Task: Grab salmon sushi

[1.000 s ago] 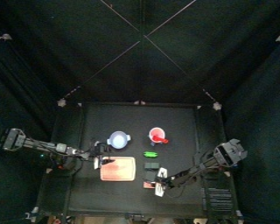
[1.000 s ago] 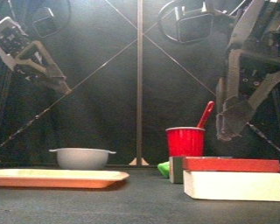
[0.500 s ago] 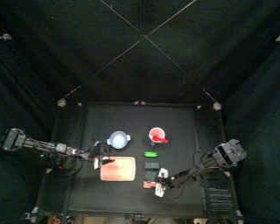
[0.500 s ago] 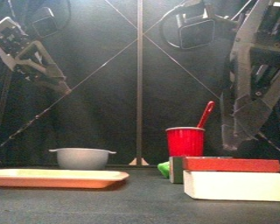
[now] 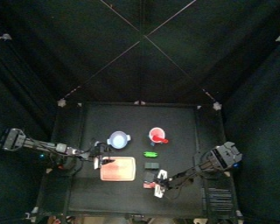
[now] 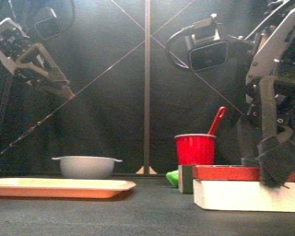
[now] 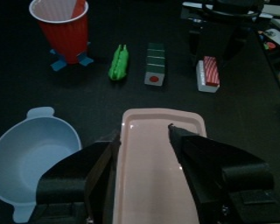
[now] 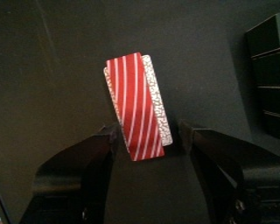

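The right gripper (image 8: pixel 143 144) hangs with jaws spread wide, the salmon sushi (image 8: pixel 136 107) on the table directly between and ahead of them, its long axis running forward from the jaws' gap.

Black curtains (image 5: pixel 60 52) enclosed the small black surface (image 5: pixel 119 118); thin crossed lines (image 6: pixel 147 55) stood lit against the dark behind it.

a black table (image 5: pixel 178 118) carries a grey bowl (image 7: pixel 31 157), pink tray (image 7: pixel 149 175), red cup (image 7: pixel 59 22) and salmon sushi (image 8: pixel 136 105).
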Tool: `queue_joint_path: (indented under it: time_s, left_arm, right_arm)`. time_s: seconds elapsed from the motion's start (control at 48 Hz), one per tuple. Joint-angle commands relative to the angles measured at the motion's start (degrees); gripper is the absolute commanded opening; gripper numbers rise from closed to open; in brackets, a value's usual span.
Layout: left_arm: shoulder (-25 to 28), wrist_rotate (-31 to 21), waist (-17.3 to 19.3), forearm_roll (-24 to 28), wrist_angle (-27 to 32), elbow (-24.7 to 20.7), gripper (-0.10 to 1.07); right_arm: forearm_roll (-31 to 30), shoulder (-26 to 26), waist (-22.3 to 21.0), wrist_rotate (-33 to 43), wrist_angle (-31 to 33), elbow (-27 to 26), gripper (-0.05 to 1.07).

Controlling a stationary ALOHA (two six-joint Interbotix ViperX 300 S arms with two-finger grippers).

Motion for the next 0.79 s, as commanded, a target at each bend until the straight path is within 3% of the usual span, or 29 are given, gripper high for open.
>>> queue_joint_path:
  time_s: [0.0, 0.375, 0.771]
  left_arm:
    - [0.1, -0.1, -0.1, 0.0, -0.1, -0.6, 0.86]
    - [0.1, -0.1, -0.1, 0.0, 0.0, -0.6, 0.86]
    - [0.0, -0.1, -0.1, 0.0, 0.1, -0.6, 0.86]
  right_arm:
    - [0.1, -0.5, 0.1, -0.1, -0.7, -1.1, 0.90]
    - [-0.2, 0.6, -0.1, -0.1, -0.5, -1.1, 0.87]
    - [-0.4, 0.5, -0.1, -0.1, -0.2, -1.1, 0.74]
